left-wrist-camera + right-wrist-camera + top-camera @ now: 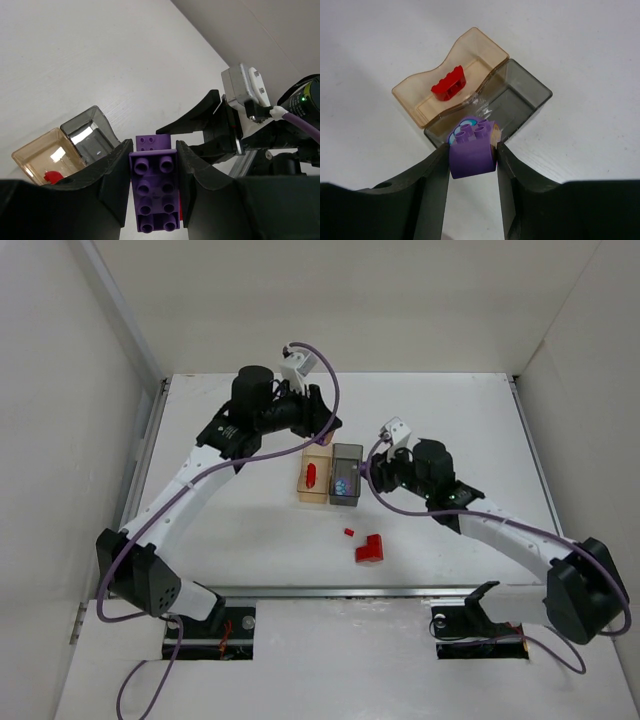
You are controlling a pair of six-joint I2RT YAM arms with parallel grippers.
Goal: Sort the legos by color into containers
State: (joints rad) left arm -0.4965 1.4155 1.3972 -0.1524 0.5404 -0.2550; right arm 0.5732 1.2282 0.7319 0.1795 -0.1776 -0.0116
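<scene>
My left gripper [153, 148] is shut on a long purple lego [152, 200], held studs toward the camera. It hangs past the far end of the two containers [325, 433]. My right gripper [473, 150] is shut on a short purple lego [472, 159], at the near edge of the dark grey container [530, 95]. From above that lego [343, 485] shows at the grey container's right edge. The orange container [417, 95] holds a red lego [449, 84]. An L-shaped red lego [369, 551] and a tiny red one [348, 532] lie on the table.
The two containers stand side by side mid-table, orange [315, 498] on the left. White walls enclose the table on three sides. The right arm's wrist and purple cable [295, 120] fill the right of the left wrist view.
</scene>
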